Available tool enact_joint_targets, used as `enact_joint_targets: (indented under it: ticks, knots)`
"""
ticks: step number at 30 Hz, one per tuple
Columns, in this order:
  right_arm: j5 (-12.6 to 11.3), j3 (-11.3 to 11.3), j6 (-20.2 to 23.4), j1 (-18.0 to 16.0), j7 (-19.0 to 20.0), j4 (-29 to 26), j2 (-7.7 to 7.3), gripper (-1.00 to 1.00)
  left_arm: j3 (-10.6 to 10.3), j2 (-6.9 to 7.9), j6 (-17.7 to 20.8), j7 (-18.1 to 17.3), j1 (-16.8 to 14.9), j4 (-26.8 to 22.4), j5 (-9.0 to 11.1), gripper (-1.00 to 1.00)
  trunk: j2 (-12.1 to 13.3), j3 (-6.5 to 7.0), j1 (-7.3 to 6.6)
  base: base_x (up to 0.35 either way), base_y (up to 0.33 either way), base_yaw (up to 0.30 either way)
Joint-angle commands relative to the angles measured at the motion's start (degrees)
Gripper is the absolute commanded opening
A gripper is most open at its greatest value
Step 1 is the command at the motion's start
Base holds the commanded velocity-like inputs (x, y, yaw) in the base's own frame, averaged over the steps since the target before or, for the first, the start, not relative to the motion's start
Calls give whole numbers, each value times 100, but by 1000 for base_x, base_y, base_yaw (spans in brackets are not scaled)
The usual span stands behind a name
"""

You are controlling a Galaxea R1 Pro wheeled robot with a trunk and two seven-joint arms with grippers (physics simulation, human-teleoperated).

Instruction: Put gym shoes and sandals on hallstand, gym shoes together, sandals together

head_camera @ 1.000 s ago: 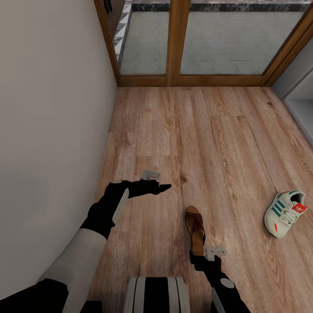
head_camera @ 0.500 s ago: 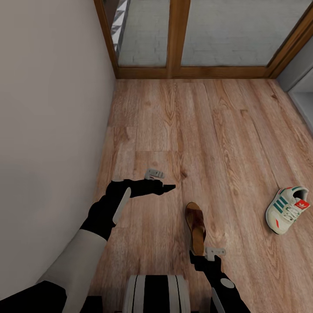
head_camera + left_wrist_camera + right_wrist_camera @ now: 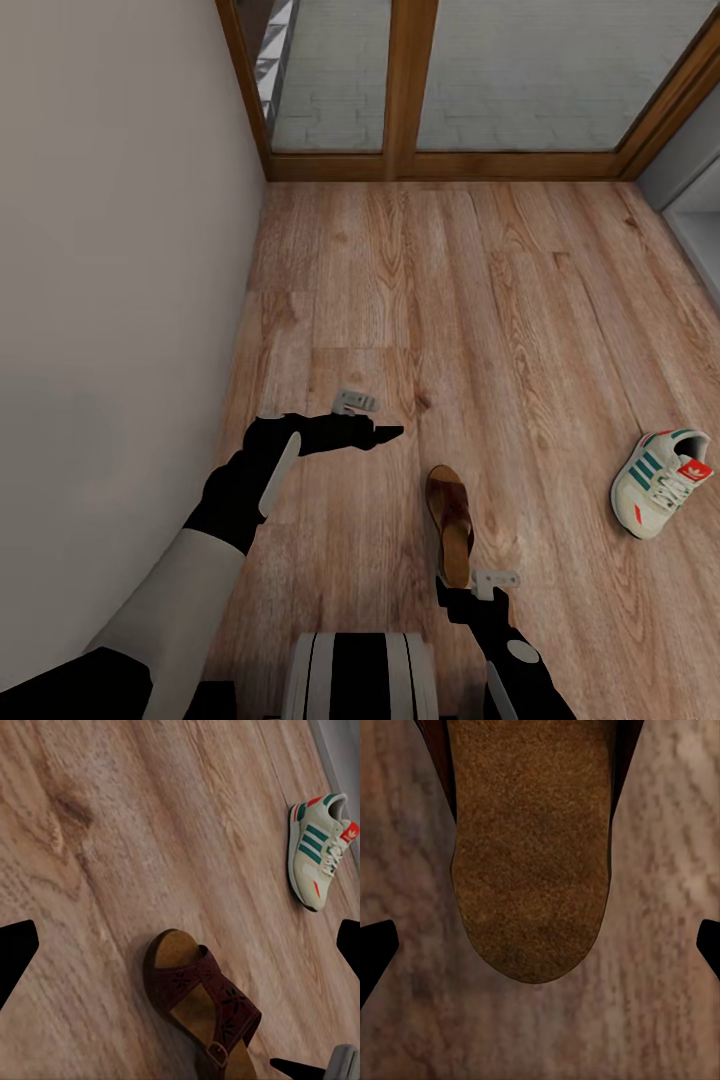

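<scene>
We take the sandal (image 3: 451,525) on the corridor floor (image 3: 500,320) as our landmark. To its left and a little farther off, our left gripper (image 3: 385,432) hovers apart from it with nothing in it; the left wrist view shows its fingers spread wide. At the sandal's near end our right gripper (image 3: 470,590) hangs right above the heel, spread wide as well and holding nothing. Well to the sandal's right lies one gym shoe (image 3: 660,482). We judge the task barely started: no footwear is lifted, and two pieces remain to be racked.
</scene>
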Motion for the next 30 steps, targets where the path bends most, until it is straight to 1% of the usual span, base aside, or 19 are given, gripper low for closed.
enact_joint_targets:
  ticks: [1, 10, 19, 30]
  knots:
    - [-13, -2, 32, 0, -14, -10, 3, 100, -1, 1, 51, 17, -2, -2, 59, 100, -1, -3, -1, 0, 0, 0]
    - [-13, -2, 32, 0, -14, -10, 3, 100, 5, 15, 50, 13, 0, 1, 64, 100, -1, -3, -1, 6, 0, 0]
    - [-13, -2, 32, 0, -14, -10, 3, 100, 12, 20, 46, 14, 0, 40, 67, 100, -1, -3, -1, 127, 0, 0]
    - [-13, -2, 32, 0, -14, -12, 3, 100, 8, 21, 42, 21, 0, 51, 61, 100, -1, -3, -1, 34, 0, 0]
